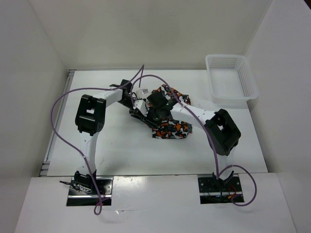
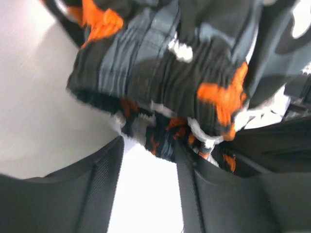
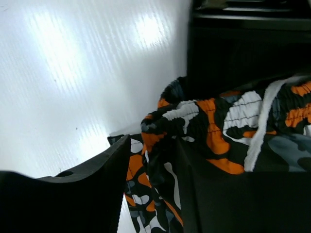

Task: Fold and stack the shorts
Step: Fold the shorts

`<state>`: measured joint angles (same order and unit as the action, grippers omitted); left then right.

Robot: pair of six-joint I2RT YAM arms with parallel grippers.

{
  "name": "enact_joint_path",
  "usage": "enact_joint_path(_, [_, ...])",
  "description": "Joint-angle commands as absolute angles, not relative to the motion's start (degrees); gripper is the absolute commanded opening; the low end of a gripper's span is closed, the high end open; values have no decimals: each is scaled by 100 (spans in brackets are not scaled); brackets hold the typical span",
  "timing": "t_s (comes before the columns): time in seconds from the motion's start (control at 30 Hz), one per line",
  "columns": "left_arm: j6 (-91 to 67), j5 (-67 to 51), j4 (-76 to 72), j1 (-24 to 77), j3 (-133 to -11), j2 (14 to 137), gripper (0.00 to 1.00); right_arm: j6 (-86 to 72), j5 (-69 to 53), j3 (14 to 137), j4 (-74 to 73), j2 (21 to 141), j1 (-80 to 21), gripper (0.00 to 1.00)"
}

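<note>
As the arms rise from their bases at the near edge of the table (image 1: 121, 150), both reach inward and meet over one spot at mid-table.

Left gripper (image 2: 148, 145): fingers stand moderately apart. Bare table shows through the gap. Fabric bunches just beyond the fingertips, and no fold is seen pinched between them.

Right gripper (image 3: 153, 143): fingers likewise parted. Fabric lies in the gap, but a sliver of table shows between the cloth and one finger. The inspector judges the cloth not to be clamped.

The shorts (image 1: 171, 130) lie in a crumpled heap on the table directly beneath the two grippers, part of the heap hidden by the wrists. They are not flat and no tidy fold shows. Folding is judged to be at an early stage.

Handling assessment: the fabric is thin, light and limp, and it will drape and slide instead of holding a crease. The gathered waistband (image 2: 160, 73) is the firmest part, and a white drawcord (image 3: 262, 121) marks it. A hold at the two ends of the waistband is recommended, so the legs hang free and can be laid out. A single pinch in the middle of the heap risks lifting one layer only.

At the far right corner stands a white mesh basket (image 1: 228, 57), well apart from the shorts.
</note>
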<state>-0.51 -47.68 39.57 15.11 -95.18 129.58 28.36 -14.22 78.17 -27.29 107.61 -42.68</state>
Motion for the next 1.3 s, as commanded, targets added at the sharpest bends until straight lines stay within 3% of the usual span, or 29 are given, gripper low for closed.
enact_joint_path(0.0, [0, -4791, 4017, 1214, -9439, 12762, 59, 2822, -1547, 8146, -2759, 10547, -4430, 48])
enact_joint_path(0.23, [0, -4624, 4368, 704, -9738, 12692, 67, 2531, -2118, 8596, -3138, 9811, -4430, 51])
enact_joint_path(0.33, [0, -4457, 4456, 554, -9984, 12552, 68, 2461, -1821, 8237, -3138, 9493, -4430, 41])
enact_joint_path(0.4, [0, -4456, 4456, 554, -10116, 12368, 71, 2461, -1469, 7841, -3085, 9229, -4430, 23])
enact_joint_path(0.5, [0, -4386, 4456, 921, -10475, 12209, 87, 2303, -1056, 7436, -3032, 9105, -4377, 6])
enact_joint_path(0.63, [0, -3651, 3913, 1528, -10731, 12085, 100, 2197, -660, 7093, -2892, 9246, -4097, 1])
enact_joint_path(0.97, [0, -3034, 3612, 2249, -11110, 12831, 100, 2276, -334, 6452, -2646, 9545, -3199, 0])
enact_joint_path(1.07, [0, -2577, 3499, 2250, -11109, 13156, 88, 2329, -334, 6214, -2532, 9668, -3146, 0])
enact_joint_path(1.1, [0, -2462, 3385, 2250, -11109, 13157, 74, 2399, -334, 6214, -2531, 9720, -3146, 0])
enact_joint_path(1.13, [0, -2339, 3297, 2250, -11109, 13236, 69, 2399, -282, 6144, -2470, 9790, -3146, 0])
enact_joint_path(1.27, [0, -1838, 3155, 2188, -11302, 13543, 66, 2636, -141, 6012, -2338, 10011, -3094, 0])
